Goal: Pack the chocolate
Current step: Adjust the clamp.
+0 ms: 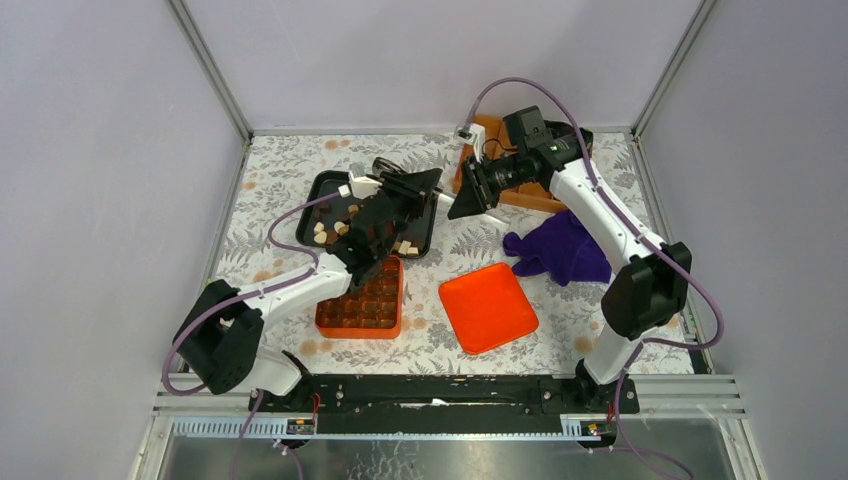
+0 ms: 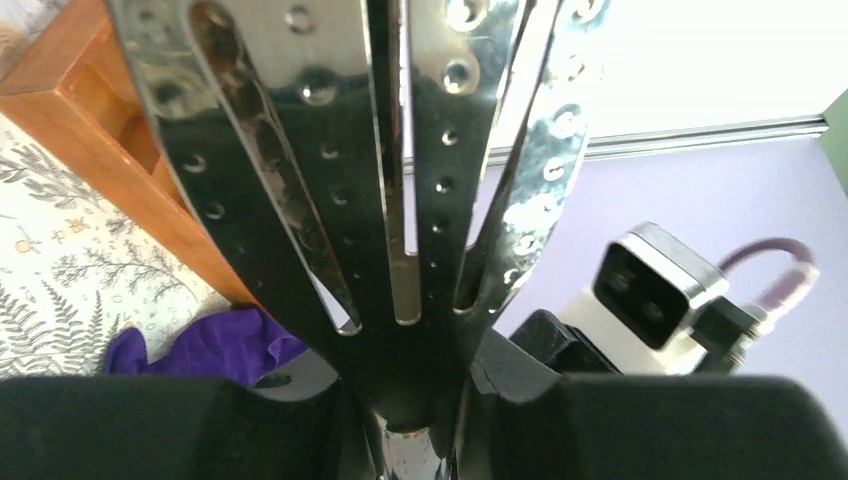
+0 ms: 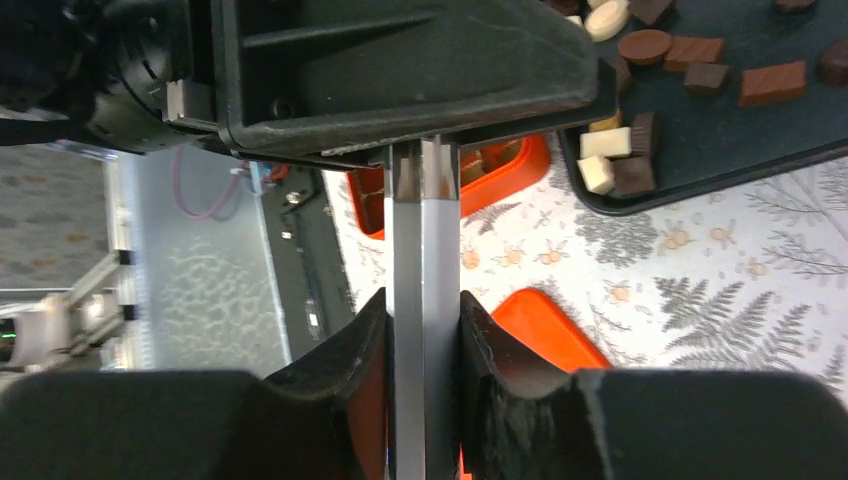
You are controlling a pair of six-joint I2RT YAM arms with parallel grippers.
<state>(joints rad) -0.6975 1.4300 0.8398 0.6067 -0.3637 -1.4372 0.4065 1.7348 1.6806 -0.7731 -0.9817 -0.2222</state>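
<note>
By my judgement the packing is about half done; on the left, one black tray (image 1: 325,190) holds loose chocolate (image 3: 770,82), at least ten pieces that I can count, with others hidden under my arm; just near of it, one orange box (image 1: 360,325) has many cells that look filled, too small to count; one orange lid (image 1: 487,305) lies apart to the right, not yet put on; my left gripper (image 1: 428,188) is closed around the one metal tool (image 2: 400,150); my right gripper (image 3: 425,340) is opening around its handle; one purple cloth (image 1: 560,250) lies furthest right.
</note>
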